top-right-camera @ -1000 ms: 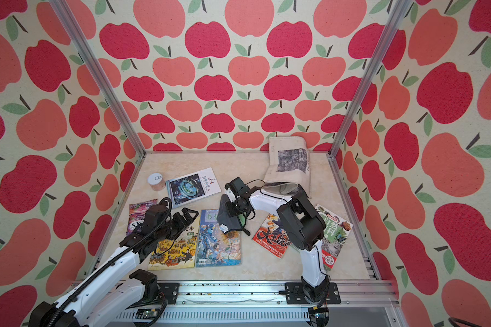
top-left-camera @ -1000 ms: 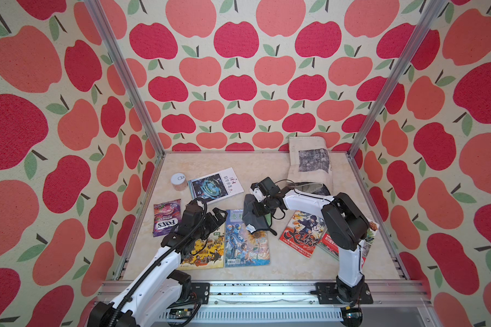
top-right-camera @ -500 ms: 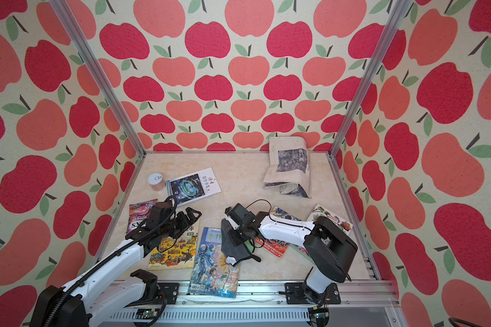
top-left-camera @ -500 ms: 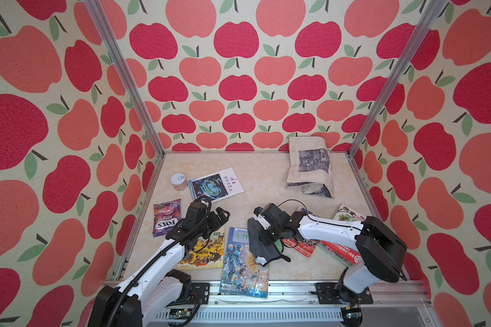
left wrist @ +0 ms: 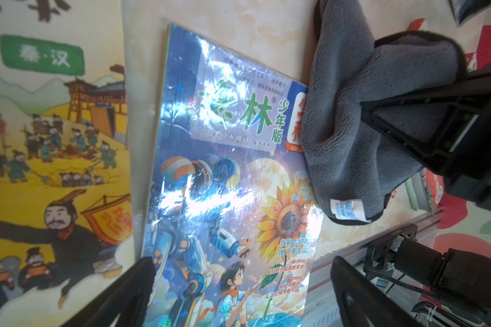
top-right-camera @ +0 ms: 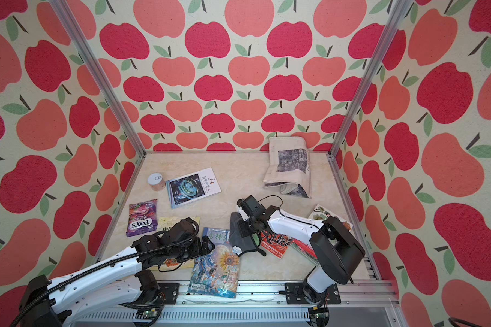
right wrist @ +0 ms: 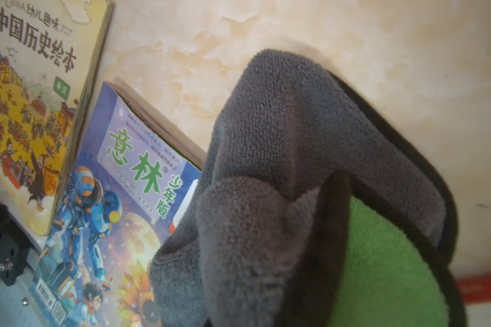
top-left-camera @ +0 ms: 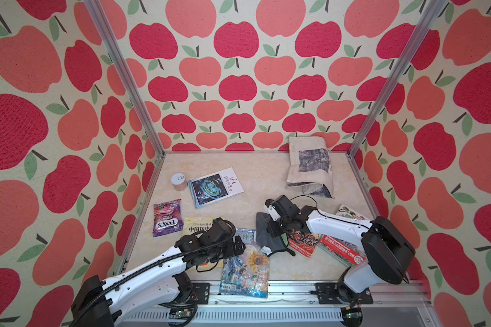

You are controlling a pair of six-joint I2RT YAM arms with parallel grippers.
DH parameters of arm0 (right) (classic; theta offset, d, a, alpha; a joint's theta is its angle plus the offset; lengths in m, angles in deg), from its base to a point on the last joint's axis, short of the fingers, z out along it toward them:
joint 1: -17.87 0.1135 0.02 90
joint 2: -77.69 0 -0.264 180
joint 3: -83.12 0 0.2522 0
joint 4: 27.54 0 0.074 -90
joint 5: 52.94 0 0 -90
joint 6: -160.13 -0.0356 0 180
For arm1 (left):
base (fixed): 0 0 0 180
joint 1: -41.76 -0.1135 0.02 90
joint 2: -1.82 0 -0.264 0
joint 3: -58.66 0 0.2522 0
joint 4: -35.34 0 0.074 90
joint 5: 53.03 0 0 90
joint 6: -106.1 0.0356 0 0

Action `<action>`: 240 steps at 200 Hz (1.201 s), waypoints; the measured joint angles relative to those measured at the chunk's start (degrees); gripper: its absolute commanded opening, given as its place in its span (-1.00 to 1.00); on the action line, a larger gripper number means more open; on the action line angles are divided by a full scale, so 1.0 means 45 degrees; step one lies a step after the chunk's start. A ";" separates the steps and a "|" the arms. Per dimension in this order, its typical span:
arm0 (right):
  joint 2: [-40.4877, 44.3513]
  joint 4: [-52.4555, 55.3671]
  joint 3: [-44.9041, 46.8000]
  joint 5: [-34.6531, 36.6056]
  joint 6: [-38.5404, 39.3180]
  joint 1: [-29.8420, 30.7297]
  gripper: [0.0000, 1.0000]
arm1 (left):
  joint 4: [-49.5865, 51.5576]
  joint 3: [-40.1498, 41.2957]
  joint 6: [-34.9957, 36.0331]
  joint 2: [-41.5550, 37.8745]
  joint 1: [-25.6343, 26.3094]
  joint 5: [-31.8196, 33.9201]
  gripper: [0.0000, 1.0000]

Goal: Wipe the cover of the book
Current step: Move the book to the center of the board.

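Note:
The book (top-left-camera: 245,269) (top-right-camera: 214,269) is a glossy blue magazine with a robot and a sunflower on its cover (left wrist: 224,184) (right wrist: 111,212). It lies tilted at the table's front, its lower end hanging over the metal rail. My right gripper (top-left-camera: 271,230) (top-right-camera: 245,229) is shut on a grey cloth with a green underside (top-left-camera: 264,237) (left wrist: 352,127) (right wrist: 281,170). The cloth drapes onto the book's far right corner and hides the right fingertips in the right wrist view. My left gripper (top-left-camera: 238,246) (left wrist: 241,266) is open, low over the cover's left side and holding nothing.
A yellow history picture book (top-left-camera: 199,223) lies under my left arm, beside a FOX'S candy bag (top-left-camera: 167,216). Farther back are a white-and-blue book (top-left-camera: 215,186), a small jar (top-left-camera: 179,181) and a folded newspaper (top-left-camera: 309,167). Red magazines (top-left-camera: 304,245) lie under my right arm.
My right gripper swept the cloth toward the front edge, then drew back a little. The book slid forward, turned, and now overhangs the rail. The left arm moved sideways and a little lower.

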 measured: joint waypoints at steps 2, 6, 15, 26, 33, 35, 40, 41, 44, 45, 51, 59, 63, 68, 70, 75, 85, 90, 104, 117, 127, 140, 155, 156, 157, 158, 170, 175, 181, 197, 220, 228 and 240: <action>0.0019 -0.0005 0.0010 -0.0039 -0.0010 0.0000 -1.00 | 0.0049 0.0063 -0.0078 -0.0097 0.0044 0.0053 0.99; 0.0097 -0.0112 0.0097 -0.0170 -0.0141 0.0010 -1.00 | 0.0146 0.0214 -0.0282 -0.0311 0.0112 0.0151 0.99; 0.0340 -0.0282 0.0374 -0.0423 -0.0330 0.0039 -1.00 | 0.0267 0.0529 -0.0631 -0.0738 0.0165 0.0291 0.99; 0.0772 -0.0330 0.0840 -0.0544 -0.0719 0.0151 -1.00 | 0.0350 0.0942 -0.1069 -0.1263 0.0233 0.0403 0.99; 0.1122 -0.0321 0.1219 -0.0510 -0.0957 0.0267 -1.00 | 0.0364 0.1171 -0.1297 -0.1491 0.0316 0.0442 0.99; 0.1224 -0.0311 0.1326 -0.0510 -0.1005 0.0301 -1.00 | 0.0359 0.1229 -0.1350 -0.1545 0.0340 0.0442 0.99; 0.1477 -0.0262 0.1574 -0.0447 -0.1205 0.0408 -1.00 | 0.0350 0.1370 -0.1486 -0.1627 0.0437 0.0442 0.99; 0.1506 -0.0257 0.1608 -0.0442 -0.1219 0.0423 -1.00 | 0.0340 0.1404 -0.1520 -0.1647 0.0466 0.0442 0.99; 0.1695 -0.0233 0.1797 -0.0423 -0.1345 0.0495 -1.00 | 0.0311 0.1477 -0.1613 -0.1676 0.0525 0.0432 0.99; 0.1734 -0.0233 0.1836 -0.0413 -0.1379 0.0510 -1.00 | 0.0287 0.1506 -0.1656 -0.1676 0.0559 0.0432 0.99; 0.2093 -0.0223 0.2215 -0.0359 -0.1617 0.0627 -1.00 | 0.0238 0.1603 -0.1792 -0.1651 0.0685 0.0427 0.99; 0.2584 -0.0233 0.2744 -0.0330 -0.1943 0.0753 -1.00 | 0.0146 0.1681 -0.1953 -0.1472 0.0894 0.0427 0.99; 0.2846 -0.0238 0.3036 -0.0335 -0.2093 0.0797 -1.00 | 0.0097 0.1681 -0.2030 -0.1336 0.0996 0.0418 0.99; 0.3143 -0.0272 0.3385 -0.0350 -0.2302 0.0806 -1.00 | 0.0005 0.1681 -0.2098 -0.1137 0.1098 0.0413 0.99; 0.3264 -0.0287 0.3531 -0.0359 -0.2395 0.0816 -1.00 | -0.0063 0.1681 -0.2127 -0.1049 0.1141 0.0398 0.99; 0.3546 -0.0389 0.3905 -0.0364 -0.2608 0.0840 -1.00 | -0.0199 0.1681 -0.2166 -0.0816 0.1224 0.0374 0.99; 0.3881 -0.0646 0.4503 -0.0437 -0.3016 0.0903 -1.00 | -0.0588 0.1705 -0.2312 -0.0316 0.1336 0.0296 0.99; 0.3949 -0.0860 0.4721 -0.0466 -0.3211 0.0986 -1.00 | -0.0724 0.1671 -0.2365 -0.0087 0.1370 0.0277 0.99; 0.3789 -0.1316 0.4920 -0.0578 -0.3628 0.1282 -1.00 | -0.1535 0.1671 -0.2535 0.0423 0.1370 0.0151 0.98; 0.3395 -0.1695 0.4789 -0.0583 -0.3876 0.1477 -1.00 | -0.2132 0.1583 -0.2710 0.1117 0.1399 0.0034 0.99; 0.3055 -0.1846 0.4600 -0.0568 -0.3997 0.1511 -1.00 | -0.2278 0.1404 -0.2744 0.1545 0.1375 0.0005 0.99; 0.2749 -0.2074 0.4420 -0.0486 -0.4138 0.1413 -1.00 | -0.2341 0.1132 -0.2735 0.2093 0.1307 -0.0005 0.99; 0.2550 -0.2380 0.4362 -0.0529 -0.4138 0.1044 -1.00 | -0.2681 0.0811 -0.2696 0.2788 0.1112 -0.0117 0.99; 0.2531 -0.2404 0.4347 -0.0534 -0.4129 0.0996 -1.00 | -0.2739 0.0787 -0.2696 0.2851 0.1093 -0.0136 0.99; 0.2526 -0.2409 0.4342 -0.0539 -0.4129 0.0967 -1.00 | -0.2769 0.0772 -0.2686 0.2890 0.1083 -0.0141 0.99; 0.2516 -0.2419 0.4342 -0.0544 -0.4124 0.0937 -1.00 | -0.2837 0.0743 -0.2671 0.2953 0.1054 -0.0141 0.99; 0.2356 -0.2463 0.4182 -0.0690 -0.4031 0.0452 -1.00 | -0.3619 0.0568 -0.2599 0.3521 0.0811 -0.0282 0.99; 0.2273 -0.2453 0.4085 -0.0777 -0.3959 0.0267 -1.00 | -0.4012 0.0520 -0.2511 0.3745 0.0680 -0.0364 0.99; 0.2152 -0.2365 0.3895 -0.0855 -0.3818 0.0053 -1.00 | -0.4503 0.0457 -0.2463 0.4041 0.0495 -0.0466 0.99; 0.1792 -0.2030 0.3215 -0.1039 -0.3274 -0.0505 -1.00 | -0.5629 0.0296 -0.2166 0.4697 -0.0204 -0.0733 0.99; 0.1243 -0.1302 0.1598 -0.1190 -0.2331 -0.1297 -1.00 | -0.6567 -0.0063 -0.1428 0.5561 -0.1549 -0.1088 0.99; 0.1117 -0.0971 0.0874 -0.1190 -0.1977 -0.1535 -1.00 | -0.6717 -0.0223 -0.1195 0.5819 -0.1962 -0.1190 0.99; 0.1064 -0.0563 -0.0102 -0.1093 -0.1457 -0.1787 -1.00 | -0.6892 -0.0495 -0.0777 0.6222 -0.2506 -0.1287 0.99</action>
